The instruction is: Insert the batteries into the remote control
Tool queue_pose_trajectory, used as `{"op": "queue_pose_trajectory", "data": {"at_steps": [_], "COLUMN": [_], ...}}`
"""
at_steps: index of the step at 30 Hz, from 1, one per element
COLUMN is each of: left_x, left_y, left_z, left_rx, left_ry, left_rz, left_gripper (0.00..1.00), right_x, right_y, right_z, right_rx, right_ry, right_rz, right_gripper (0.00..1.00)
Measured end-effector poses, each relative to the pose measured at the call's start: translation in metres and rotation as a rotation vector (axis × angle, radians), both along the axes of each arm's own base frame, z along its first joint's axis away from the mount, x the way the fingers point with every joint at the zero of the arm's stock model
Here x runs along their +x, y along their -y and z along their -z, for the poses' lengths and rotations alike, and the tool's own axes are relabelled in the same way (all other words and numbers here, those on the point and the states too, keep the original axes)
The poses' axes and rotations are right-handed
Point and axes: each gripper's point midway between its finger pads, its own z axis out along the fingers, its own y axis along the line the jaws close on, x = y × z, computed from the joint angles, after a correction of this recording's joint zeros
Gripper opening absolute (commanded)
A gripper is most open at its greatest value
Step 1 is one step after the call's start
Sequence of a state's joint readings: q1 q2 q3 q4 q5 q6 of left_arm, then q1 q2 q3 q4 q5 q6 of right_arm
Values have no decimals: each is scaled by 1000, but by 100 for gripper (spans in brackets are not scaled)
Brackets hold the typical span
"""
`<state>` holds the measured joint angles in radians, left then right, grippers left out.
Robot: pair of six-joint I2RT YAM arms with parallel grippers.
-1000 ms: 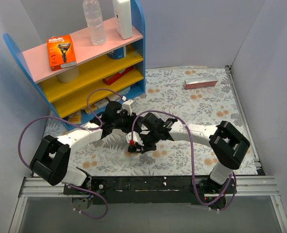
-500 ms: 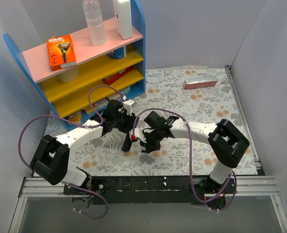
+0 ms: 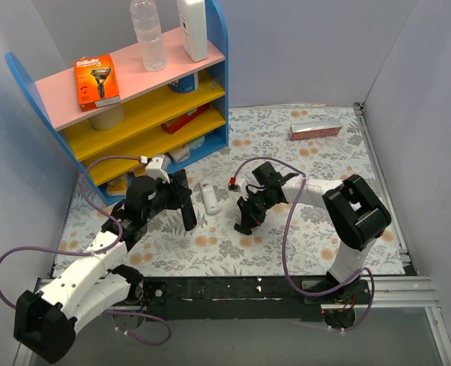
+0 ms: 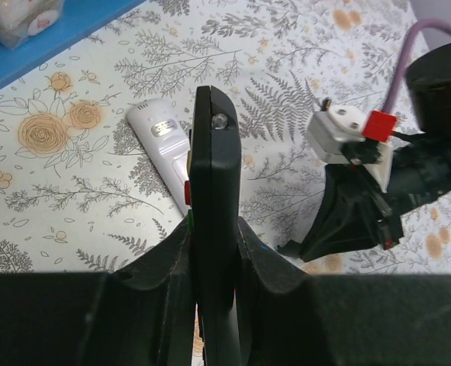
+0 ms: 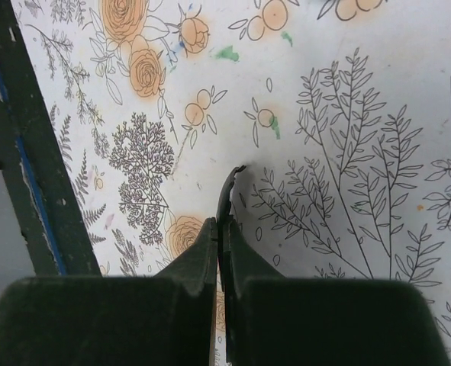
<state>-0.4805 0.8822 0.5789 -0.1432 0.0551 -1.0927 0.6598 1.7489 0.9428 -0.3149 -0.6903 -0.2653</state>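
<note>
- Left wrist view: your left fingers (image 4: 168, 263) are closed tight on the black remote control (image 4: 214, 175), one against each broad face. It stands on edge, and the end with the small lens points toward the camera.
- A red fleck and a green one show on the remote's left side. You cannot tell whether either belongs to the batteries.
- A white oblong piece (image 4: 158, 137) lies flat on the bench (image 4: 57, 191), just beside the remote on its left.
- Right wrist view: your right fingers (image 5: 198, 263) are pressed shut over the floral bench. A thin dark sliver shows at their tips, and you cannot tell whether it is something held.
- Top external view: both sets of fingers sit near each other mid-bench, in front of the blue shelf (image 3: 220, 84), with the white piece between them.
</note>
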Motion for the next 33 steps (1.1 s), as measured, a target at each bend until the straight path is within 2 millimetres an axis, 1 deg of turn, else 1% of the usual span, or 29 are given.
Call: {"op": "queue_pose_trajectory", "data": {"at_steps": [1,2,3,5,6,10,14,15,17,19,20,22,24,27,28,29,31,33], "left_x": [-1,-3,-4,-4,-4,-6,-8,-8,-9,-9,-9,-10,-11,-13,-15,-16,-19,-23], "left_y": [0,-1,-1,-1,-1,-2,-3,-4,-5,-5,-6,-6,-7,-7,-7,-7,-7,-6], "left_z": [-5,-8,-10,-13,-13,-13,-18,-19,-22,-24,-25,-30,-35,-44,-47,-48,-51,-52], "left_rx": [-18,-29,-37,-46,-49,-56,-65,-67,-71,-74,-76,-86,-103,-142,-157,-168,-202,-233], "left_ry": [16,28,33,38,38,39,52,56,64,72,76,88,104,138,149,156,179,195], "left_rz": [-3,-6,-8,-10,-10,-14,-17,-18,-21,-24,-25,-29,-31,-35,-35,-36,-33,-22], "left_gripper": [0,0,0,0,0,0,0,0,0,0,0,1,1,2,2,3,4,4], "right_x": [1,3,4,6,8,14,33,38,47,55,58,67,76,90,95,100,108,111], "right_y": [-1,-1,-2,-4,-4,-7,-7,-6,-3,1,3,12,22,37,43,49,64,84], "right_z": [1,2,3,4,6,3,0,-1,-2,-3,-5,-8,-19,-52,-66,-82,-113,-138], "right_rx": [5,5,7,3,-4,1,-12,-18,-31,-50,-59,-103,-135,-159,-161,-161,-144,-130], "right_ry": [-22,-42,-60,-77,-78,-101,-66,-52,-29,-1,15,66,132,251,297,348,443,530], "right_rz": [10,20,27,32,36,39,59,67,84,102,113,148,197,313,367,423,544,669], "right_gripper": [5,9,19,27,34,45,54,57,61,68,74,75,77,80,84,91,92,94]}}
